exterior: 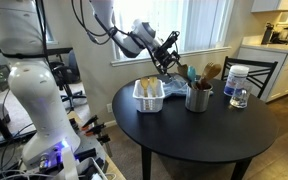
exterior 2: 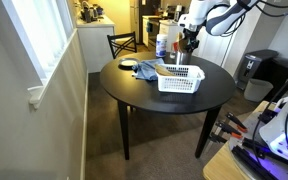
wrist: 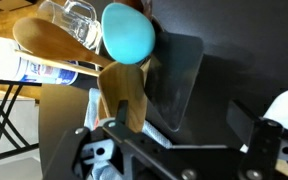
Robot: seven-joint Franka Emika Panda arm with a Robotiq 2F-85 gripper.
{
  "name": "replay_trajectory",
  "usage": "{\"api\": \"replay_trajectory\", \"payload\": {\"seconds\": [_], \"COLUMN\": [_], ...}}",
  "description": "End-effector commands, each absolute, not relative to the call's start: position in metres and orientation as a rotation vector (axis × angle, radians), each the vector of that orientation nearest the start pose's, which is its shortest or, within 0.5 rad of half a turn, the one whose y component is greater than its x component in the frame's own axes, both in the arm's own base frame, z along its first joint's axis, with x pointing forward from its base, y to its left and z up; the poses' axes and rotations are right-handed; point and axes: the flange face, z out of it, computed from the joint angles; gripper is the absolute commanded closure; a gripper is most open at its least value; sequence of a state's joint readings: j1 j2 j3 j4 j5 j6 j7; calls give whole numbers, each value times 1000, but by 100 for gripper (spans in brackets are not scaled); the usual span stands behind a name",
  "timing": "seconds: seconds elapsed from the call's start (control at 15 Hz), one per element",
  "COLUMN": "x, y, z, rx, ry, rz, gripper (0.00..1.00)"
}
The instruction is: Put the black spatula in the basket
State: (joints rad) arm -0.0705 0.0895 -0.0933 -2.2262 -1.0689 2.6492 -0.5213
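The black spatula (wrist: 174,75) stands head-up in a grey pot (exterior: 197,98) beside a teal-headed spatula (wrist: 127,32) and tan wooden spoons (wrist: 54,42). In the wrist view its broad black blade lies between my gripper's (wrist: 169,130) fingers, nearer one finger, and the fingers are spread wide apart. The gripper hovers beside the heads of the pot's utensils, at about their height, in both exterior views (exterior: 167,55) (exterior 2: 189,40). The white slatted basket (exterior: 148,95) (exterior 2: 180,78) sits on the round black table (exterior: 199,135) next to the pot. The spatula's handle is hidden in the pot.
A white bottle with a blue label (exterior: 237,80) (wrist: 24,65) and a clear glass (exterior: 239,98) (wrist: 69,15) stand beyond the pot. A crumpled cloth (exterior 2: 144,70) lies near the basket. A chair stands at the table's far edge.
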Motion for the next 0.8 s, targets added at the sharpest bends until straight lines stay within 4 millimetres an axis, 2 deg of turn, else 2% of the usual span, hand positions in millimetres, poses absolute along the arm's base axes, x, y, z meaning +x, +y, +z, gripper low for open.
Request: {"api": "replay_trajectory", "payload": {"seconds": [0.0,0.27,0.33,0.47,0.73], "x": [540,537,537,536,536], "y": [-82,-89,-89,-88,-82], "z": [368,368,367,366,365], "rx": [1932,1947,1950,1951,1946], "ry": [1437,1428,1432,1437,1443], "rz": [27,27,30,33,39], "gripper": [0,1,26,28,55]}}
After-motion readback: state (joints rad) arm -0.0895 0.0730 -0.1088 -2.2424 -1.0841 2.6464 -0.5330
